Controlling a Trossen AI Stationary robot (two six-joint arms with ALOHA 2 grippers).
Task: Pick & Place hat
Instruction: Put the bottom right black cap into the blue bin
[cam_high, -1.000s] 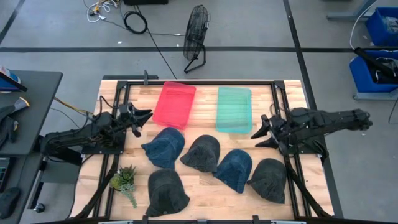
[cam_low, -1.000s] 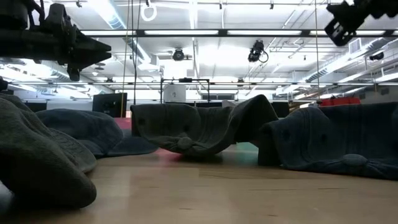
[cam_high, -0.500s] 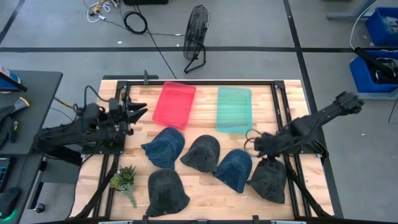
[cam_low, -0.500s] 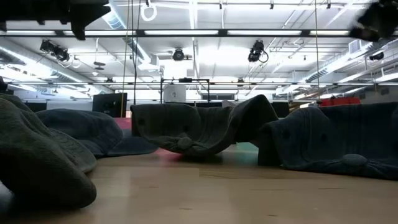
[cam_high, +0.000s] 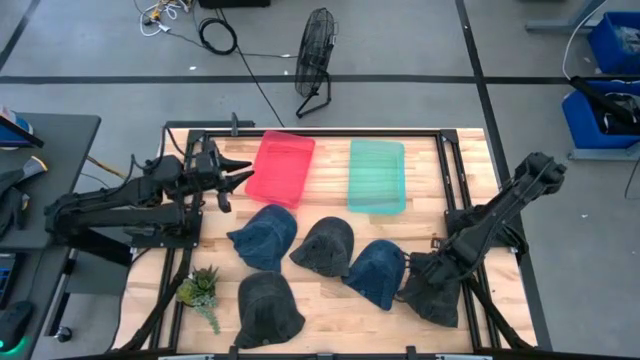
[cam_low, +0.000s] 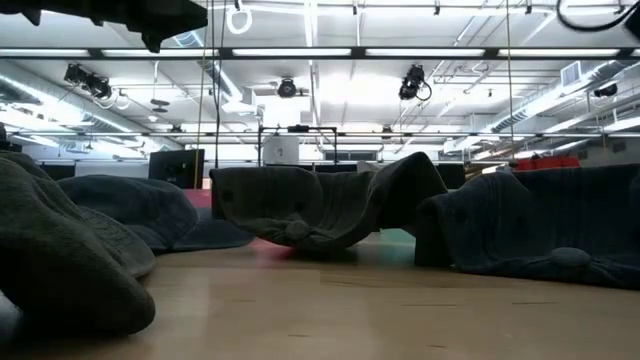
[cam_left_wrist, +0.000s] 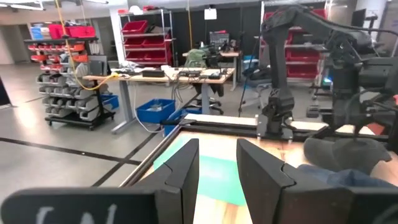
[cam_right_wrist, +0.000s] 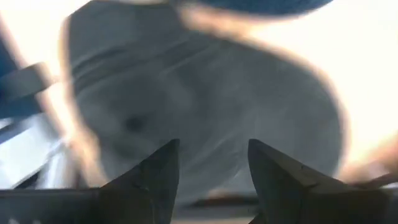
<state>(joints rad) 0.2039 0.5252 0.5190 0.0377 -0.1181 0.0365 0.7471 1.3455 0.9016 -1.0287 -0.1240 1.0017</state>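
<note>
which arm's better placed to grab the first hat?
Right. The right gripper is down over the dark grey fabric hat at the table's right end, open, with the hat filling its wrist view. The left gripper hovers open beside the red plastic bin, over no hat.

Five hats lying crown-up on wood table (cam_high: 330, 300), all placed rel. to teal bin (cam_high: 377, 176). Blue denim hat (cam_high: 264, 236) sitting below-left of bin, near red bin. Dark grey hat (cam_high: 324, 245) lying just below bin. Second blue hat (cam_high: 376, 271) overlapping its right edge. Charcoal hat (cam_high: 433, 288) lying furthest right. Another grey hat (cam_high: 267, 309) lying at front-left.
</note>
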